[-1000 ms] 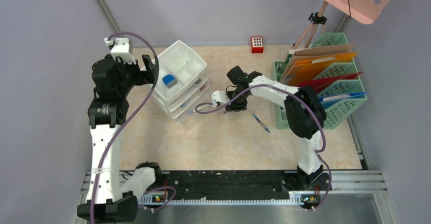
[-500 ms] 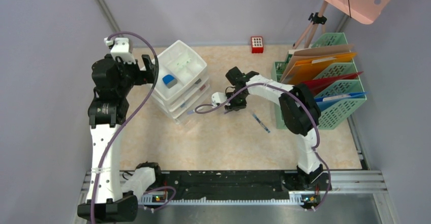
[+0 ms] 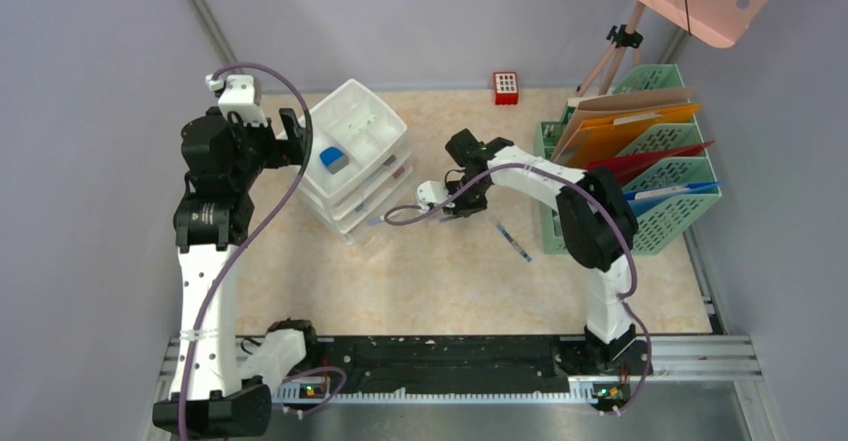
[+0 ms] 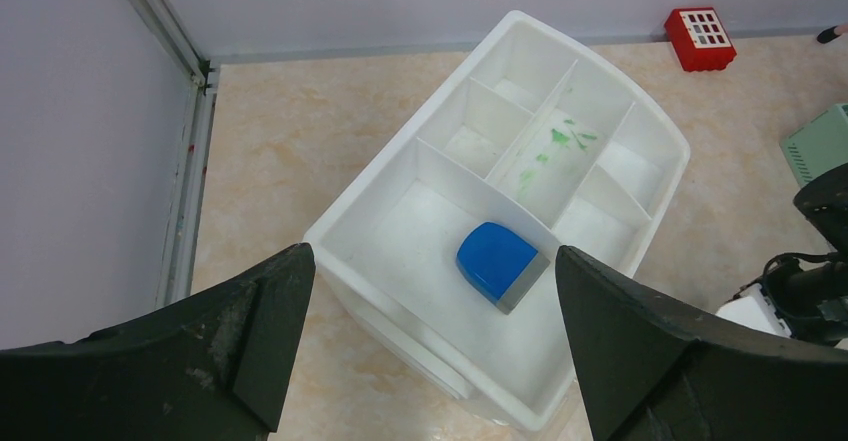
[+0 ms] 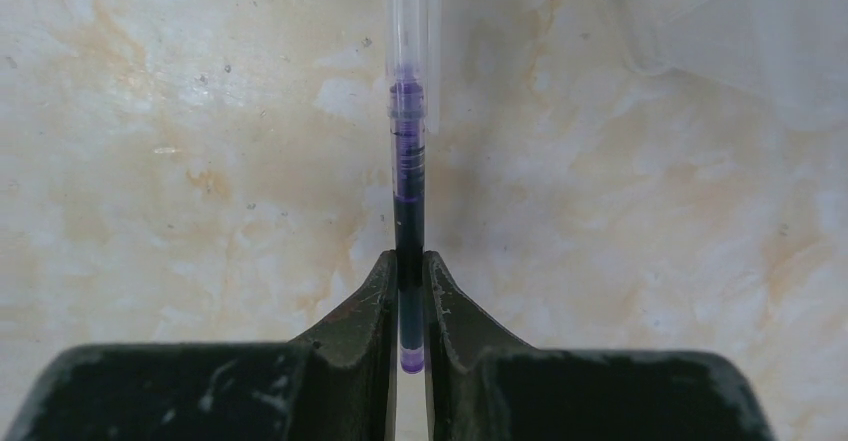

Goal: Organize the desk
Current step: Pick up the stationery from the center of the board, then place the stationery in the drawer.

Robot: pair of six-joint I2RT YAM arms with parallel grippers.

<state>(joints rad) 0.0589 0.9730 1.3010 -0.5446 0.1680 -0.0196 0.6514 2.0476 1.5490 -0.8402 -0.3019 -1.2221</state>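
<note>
The beige, marble-mottled tabletop fills the floor of the grey-walled cell, with a black rail along its near edge. It is a stiff, fixed slab, so it needs no gripping; the work is done on the loose things it carries.

The right jaws are shut on 1 of these, a slim clear-barrelled pen with purple ink, pinched at its tail end. It looks light, stiff and slick. A hold this far back will probably let the long front droop or swivel, so a grip nearer mid-barrel would be steadier. Whether the pen is clear of the tabletop cannot be told.

The right arm rises from the near-right corner and folds its elbow beside the green mesh file rack. Its forearm stretches left to about mid-tabletop, wrist pitched down. A 2nd pen lies flat between the wrist and the rack.

The left arm stands tall along the left edge, its wrist turned over the white plastic drawer unit toward the far-left corner. The left jaws are spread wide and grip nothing, above a rounded blue block with a grey end in the top tray's largest compartment.
</note>
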